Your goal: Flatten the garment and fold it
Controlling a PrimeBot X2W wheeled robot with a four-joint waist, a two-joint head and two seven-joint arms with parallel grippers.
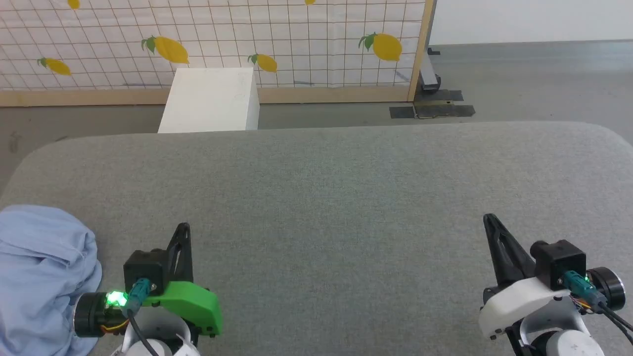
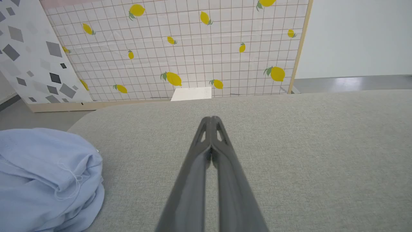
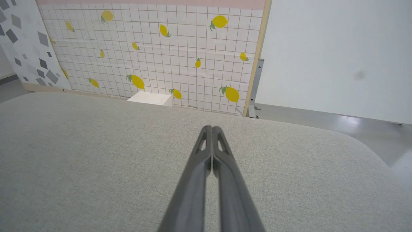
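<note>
Just left of the left gripper (image 1: 184, 228), jaws pressed together on nothing: the garment (image 1: 42, 277), heaped on the grey table (image 1: 321, 198). Well apart from it, right gripper (image 1: 490, 218), likewise closed tight and empty. Seemingly at the start, flattening not begun. Next: spread left jaws, reach left, pinch an edge.

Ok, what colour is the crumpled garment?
Light sky blue; the garment shows best in the left wrist view.
</note>
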